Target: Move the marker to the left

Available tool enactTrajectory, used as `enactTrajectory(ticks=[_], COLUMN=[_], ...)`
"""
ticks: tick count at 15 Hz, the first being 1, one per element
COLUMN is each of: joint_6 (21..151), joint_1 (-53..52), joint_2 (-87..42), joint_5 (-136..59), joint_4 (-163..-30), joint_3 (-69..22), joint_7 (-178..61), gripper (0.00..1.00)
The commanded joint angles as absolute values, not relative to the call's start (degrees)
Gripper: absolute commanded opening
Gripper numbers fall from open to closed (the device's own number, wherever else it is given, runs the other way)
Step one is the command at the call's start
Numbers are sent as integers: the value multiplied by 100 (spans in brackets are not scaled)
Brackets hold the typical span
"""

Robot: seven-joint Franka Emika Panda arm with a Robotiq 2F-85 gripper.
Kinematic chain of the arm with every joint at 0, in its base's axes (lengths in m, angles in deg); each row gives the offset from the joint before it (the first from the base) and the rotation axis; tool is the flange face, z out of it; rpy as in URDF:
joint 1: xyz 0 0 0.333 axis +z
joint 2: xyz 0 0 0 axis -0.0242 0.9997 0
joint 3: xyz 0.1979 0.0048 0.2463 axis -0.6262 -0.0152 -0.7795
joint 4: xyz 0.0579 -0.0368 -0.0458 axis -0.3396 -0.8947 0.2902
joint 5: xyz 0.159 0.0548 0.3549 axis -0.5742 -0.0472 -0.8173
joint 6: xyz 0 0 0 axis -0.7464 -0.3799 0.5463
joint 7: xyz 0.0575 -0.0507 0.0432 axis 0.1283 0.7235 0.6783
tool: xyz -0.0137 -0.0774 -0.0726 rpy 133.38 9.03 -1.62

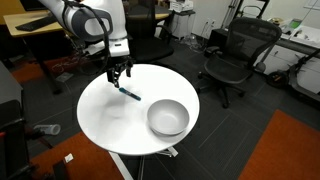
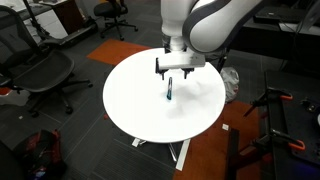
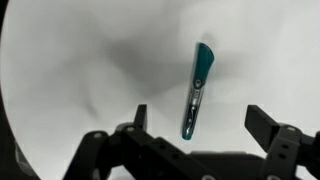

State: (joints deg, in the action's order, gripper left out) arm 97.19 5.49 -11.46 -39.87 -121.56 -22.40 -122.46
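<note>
On my wrist view the gripper [image 3: 200, 120] stands wide, its fingers [image 3: 140, 116] well apart and closed on nothing. The marker [image 3: 197, 90] lies flat on the white table [image 3: 70, 70], running roughly from 6 to 12 o'clock with a slight lean toward 1. Its teal end points to 12, and its dark end sits in the gap between my fingers without touching either.

In an exterior view the gripper [image 1: 118, 72] hangs low over the table [image 1: 105, 118], and the marker [image 1: 128, 93] is just at its 5 o'clock, toward 11 o'clock from the tabletop's middle. The white bowl [image 1: 168, 117] stands at the table's 4 o'clock, well apart from the marker.

In an exterior view the marker [image 2: 170, 90] lies near the table's [image 2: 130, 100] centre, directly at 6 o'clock under the gripper [image 2: 178, 70].
</note>
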Motion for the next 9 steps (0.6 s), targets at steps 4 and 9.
enactTrajectory(ticks=[4,9], joint_6=[9807,9837], joint_1=[724,692], joint_2=[-632,-365], joint_5=[-3959,-4035], joint_4=[-11689,-11529], joint_3=[-2048,-2049], joint_7=[-12359,-12301], gripper=[100,100])
